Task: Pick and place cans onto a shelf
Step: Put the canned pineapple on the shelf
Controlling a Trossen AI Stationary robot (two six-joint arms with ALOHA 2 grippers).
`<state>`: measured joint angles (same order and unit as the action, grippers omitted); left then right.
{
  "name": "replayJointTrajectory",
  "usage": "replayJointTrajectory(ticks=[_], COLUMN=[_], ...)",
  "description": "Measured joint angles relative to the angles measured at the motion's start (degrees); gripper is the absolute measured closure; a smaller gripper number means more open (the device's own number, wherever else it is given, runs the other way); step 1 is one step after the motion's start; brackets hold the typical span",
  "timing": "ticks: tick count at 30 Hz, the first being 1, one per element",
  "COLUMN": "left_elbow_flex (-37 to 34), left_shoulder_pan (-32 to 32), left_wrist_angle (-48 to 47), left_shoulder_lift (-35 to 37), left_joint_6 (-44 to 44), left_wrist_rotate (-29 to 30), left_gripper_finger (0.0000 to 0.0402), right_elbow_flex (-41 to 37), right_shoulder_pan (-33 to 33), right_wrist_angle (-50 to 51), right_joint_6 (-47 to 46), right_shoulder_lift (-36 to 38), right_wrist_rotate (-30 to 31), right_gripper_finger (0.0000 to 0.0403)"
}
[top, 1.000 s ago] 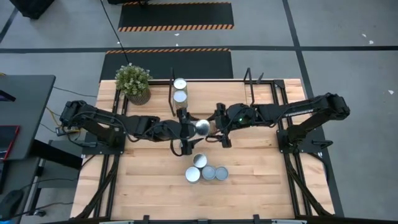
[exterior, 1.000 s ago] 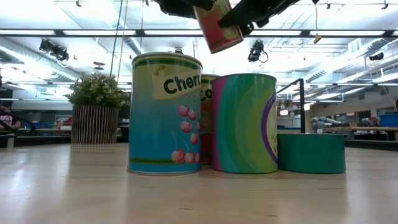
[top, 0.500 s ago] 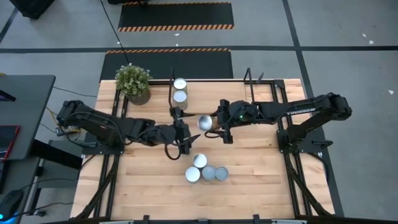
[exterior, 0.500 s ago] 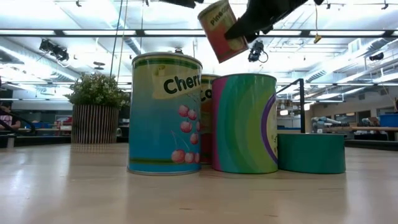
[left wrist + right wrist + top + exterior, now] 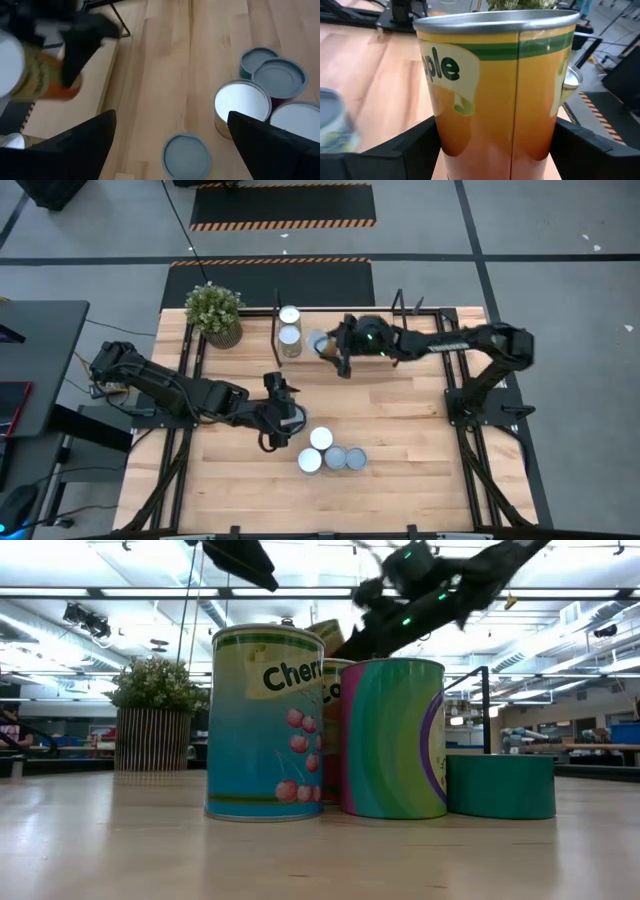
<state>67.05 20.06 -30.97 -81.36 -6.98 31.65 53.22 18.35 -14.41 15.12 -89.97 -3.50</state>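
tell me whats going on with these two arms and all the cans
The right claw grips an orange can and holds it at the shelf, beside two cans already standing at the shelf's left end. The left claw is open and empty, hovering over the table near the cluster of cans that has not yet been picked up.

Probably lab: hazard-striped floor mats point(image 5: 283, 206)

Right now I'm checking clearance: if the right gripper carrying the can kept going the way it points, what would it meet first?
Probably the two cans already standing on the shelf. The right gripper points toward them with its orange can; the gap is hard to judge.
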Motion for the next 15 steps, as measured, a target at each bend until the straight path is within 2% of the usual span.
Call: replayJointTrajectory(ticks=[9, 15], left_elbow_flex=[0.0, 0.0], left_shoulder_pan=[0.6, 0.4], left_wrist_angle=[-3.2, -4.8], left_shoulder_lift=[0.0, 0.0], left_joint_6=[-2.9, -3.6], left_wrist_rotate=[0.0, -0.3], left_gripper_finger=[0.0014, 0.0014], right_elbow_flex=[10.9, 15.3], right_shoulder_pan=[11.3, 15.4], right_wrist_angle=[-1.0, -0.7], right_joint_6=[2.6, 2.4], right_shoulder_lift=[-13.6, -20.6], right_wrist_rotate=[-8.4, -12.3], right_gripper_finger=[0.0076, 0.0076])
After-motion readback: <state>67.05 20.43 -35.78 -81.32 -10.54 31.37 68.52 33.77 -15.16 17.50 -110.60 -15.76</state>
